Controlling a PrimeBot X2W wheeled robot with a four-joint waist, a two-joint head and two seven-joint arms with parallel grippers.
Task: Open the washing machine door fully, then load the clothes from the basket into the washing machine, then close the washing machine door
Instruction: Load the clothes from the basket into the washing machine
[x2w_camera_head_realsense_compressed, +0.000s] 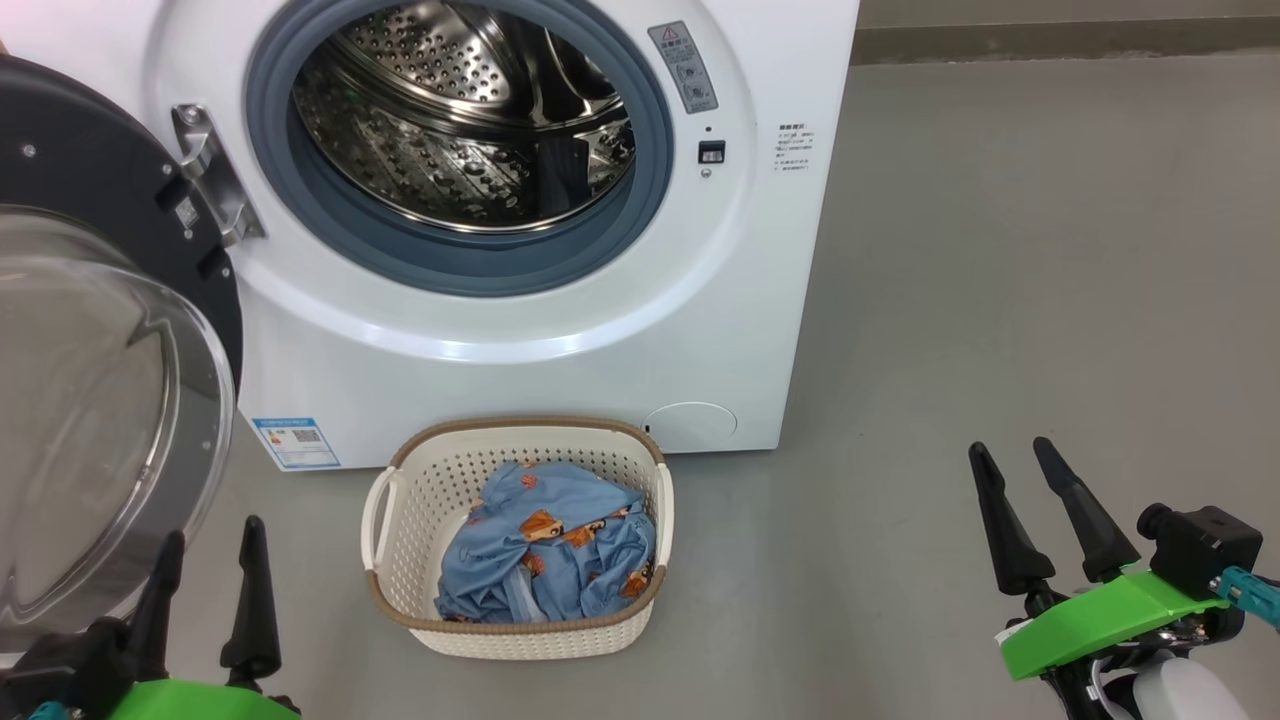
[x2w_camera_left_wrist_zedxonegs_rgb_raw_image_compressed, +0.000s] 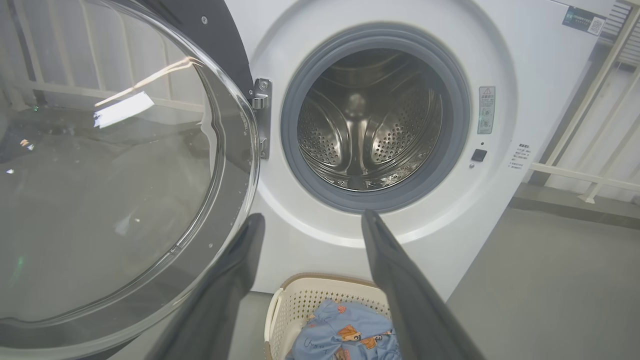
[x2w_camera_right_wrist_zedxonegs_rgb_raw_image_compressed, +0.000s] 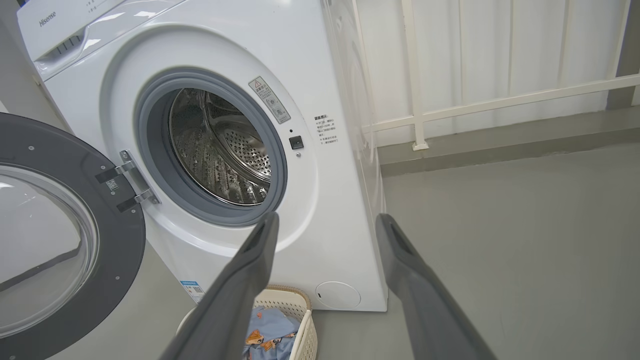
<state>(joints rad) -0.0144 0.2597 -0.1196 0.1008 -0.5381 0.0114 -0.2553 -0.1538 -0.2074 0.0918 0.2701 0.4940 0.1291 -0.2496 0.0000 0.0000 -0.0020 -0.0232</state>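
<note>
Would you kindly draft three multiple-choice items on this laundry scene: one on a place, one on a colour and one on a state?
1. Where does the basket stand?
A) on top of the washer
B) on the floor before the washing machine
C) on a shelf

2. What colour are the clothes in it?
A) light blue with orange-brown figures
B) plain red
C) black

3. How is the washing machine door?
A) shut
B) removed
C) swung wide open

Answers:
1 B, it sits on the grey floor below the opening.
2 A, printed blue fabric lies inside.
3 C, the door hangs on its hinge beside the exposed drum.
</note>
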